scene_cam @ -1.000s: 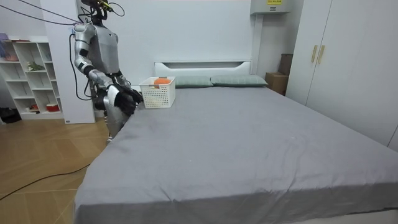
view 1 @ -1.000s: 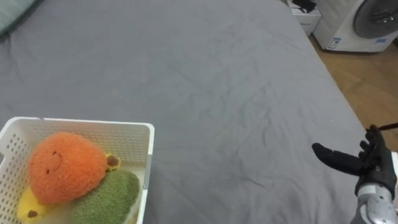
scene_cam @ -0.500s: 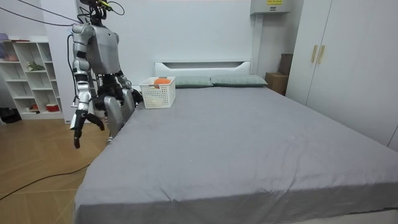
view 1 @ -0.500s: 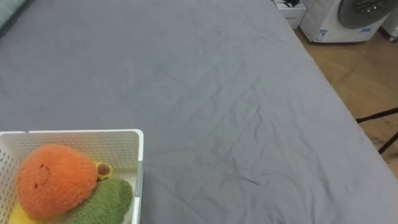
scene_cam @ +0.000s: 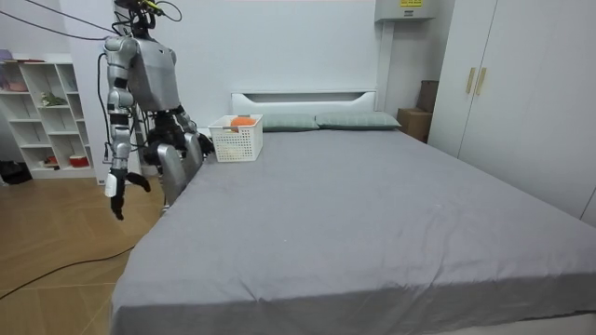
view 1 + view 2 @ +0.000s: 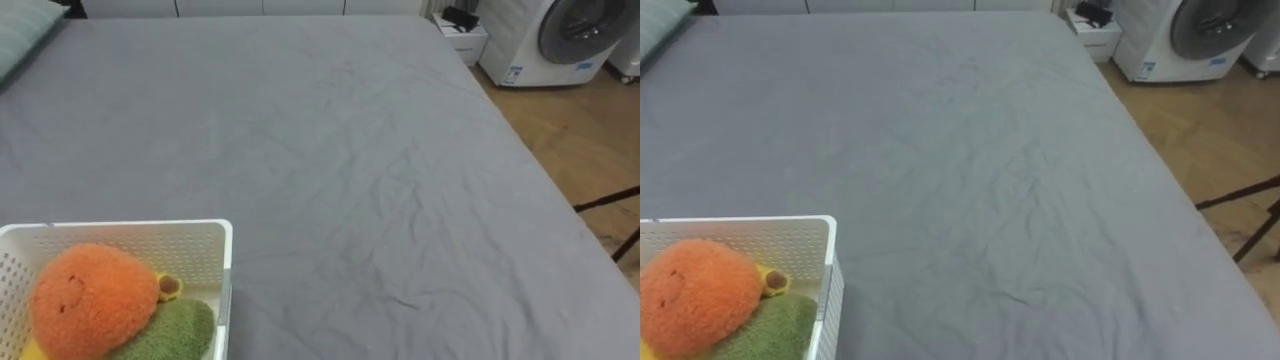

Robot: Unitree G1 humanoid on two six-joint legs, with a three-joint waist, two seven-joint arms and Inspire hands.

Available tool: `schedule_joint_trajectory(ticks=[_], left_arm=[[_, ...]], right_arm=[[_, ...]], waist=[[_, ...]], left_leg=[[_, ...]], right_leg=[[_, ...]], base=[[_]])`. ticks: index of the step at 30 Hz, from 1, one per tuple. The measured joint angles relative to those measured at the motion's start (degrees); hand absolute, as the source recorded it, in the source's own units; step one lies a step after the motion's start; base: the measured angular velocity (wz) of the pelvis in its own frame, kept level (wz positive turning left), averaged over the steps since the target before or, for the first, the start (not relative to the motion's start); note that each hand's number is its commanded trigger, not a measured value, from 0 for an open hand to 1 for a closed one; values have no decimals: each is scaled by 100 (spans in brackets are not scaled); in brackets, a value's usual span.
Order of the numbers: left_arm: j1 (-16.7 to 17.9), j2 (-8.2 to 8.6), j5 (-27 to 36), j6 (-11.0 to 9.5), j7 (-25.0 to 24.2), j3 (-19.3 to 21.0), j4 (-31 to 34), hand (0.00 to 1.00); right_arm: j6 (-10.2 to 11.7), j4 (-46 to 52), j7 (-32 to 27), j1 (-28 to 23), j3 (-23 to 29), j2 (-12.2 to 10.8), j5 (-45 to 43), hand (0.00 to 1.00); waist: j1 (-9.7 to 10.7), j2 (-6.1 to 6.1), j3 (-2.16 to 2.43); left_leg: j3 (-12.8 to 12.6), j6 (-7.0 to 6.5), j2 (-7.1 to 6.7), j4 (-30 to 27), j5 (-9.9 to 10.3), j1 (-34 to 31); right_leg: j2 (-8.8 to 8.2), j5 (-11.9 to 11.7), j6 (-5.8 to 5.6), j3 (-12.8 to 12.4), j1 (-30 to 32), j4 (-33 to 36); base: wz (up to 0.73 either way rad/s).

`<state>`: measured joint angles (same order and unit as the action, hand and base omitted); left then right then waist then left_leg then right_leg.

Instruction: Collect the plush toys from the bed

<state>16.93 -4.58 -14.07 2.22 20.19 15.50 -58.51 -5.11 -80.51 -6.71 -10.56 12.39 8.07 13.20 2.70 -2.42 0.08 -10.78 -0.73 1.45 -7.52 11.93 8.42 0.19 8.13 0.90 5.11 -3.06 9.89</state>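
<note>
seemingly near done — the orange toy [image 6: 90,298] and green toy [image 6: 172,330] lie in the white basket [image 6: 130,232] on the bed [image 6: 350,150], and no toy lies loose on the sheet. the right hand [image 5: 115,189] hangs at the robot's side, fingers slack, holding nothing — the left hand [image 5: 197,146] is too small to read.

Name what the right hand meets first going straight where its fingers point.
Probably the wooden floor: the right hand hangs at the robot's side, fingers pointing down, with nothing visible beneath it.

The robot had silver-grey shells over black joints, and its dark right hand [image 5: 116,192] bore a white tag.
</note>
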Motion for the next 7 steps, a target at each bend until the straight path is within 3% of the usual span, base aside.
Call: schedule_joint_trajectory(ticks=[7], left_arm=[[-52,8,7,25,55,-158,-79,0]], right_arm=[[-21,321,-143,403,-267,7,-922,0]], waist=[[-93,83,4]], left_leg=[[-1,-2,-4,12,1,14]], right_leg=[[2,-2,-1,4,0,-16]], base=[[0]])
